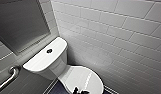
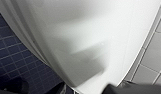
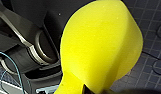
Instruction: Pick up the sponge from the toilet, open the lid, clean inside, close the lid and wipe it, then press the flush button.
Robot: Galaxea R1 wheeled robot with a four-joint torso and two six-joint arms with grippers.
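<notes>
here the toilet (image 1: 58, 65) sits in the lower middle of the head view, angled into the corner between a grey wall and a white tiled wall (image 1: 116, 32) that takes up the right of the frame. its tank (image 1: 44, 58) lies left of centre, with a round dark flush button (image 1: 49, 51) set in the flat top. the lid (image 1: 83, 78) is down over the seat, glossy, in the lower middle of the frame. at the bottom edge, over the lid's front rim, a small dark robot part (image 1: 79, 91) pokes in; which arm it belongs to i cannot tell. a metal grab bar (image 1: 8, 77) runs along the wall in the lower left corner, and a grey framed panel (image 1: 21, 25) hangs in the upper left. dark blue floor tiles (image 1: 52, 88) show beside the toilet's base at the bottom.

the sponge (image 3: 101, 45) is in the right wrist view, bright yellow and very close to the camera, bent into a rounded hump and pinched narrow at one end. the right gripper (image 3: 86, 88) is clenched on that pinched end, grasping the sponge over the dark blue floor, with the robot's own dark body and cables beside it.

the left wrist view looks along a smooth, white, curved surface of the toilet, close up, with blue floor tiles to one side and pale grey tiles (image 2: 151, 62) on the other. the left gripper (image 2: 96, 90) is near that white surface; whether it is released or clenched i cannot tell.
</notes>
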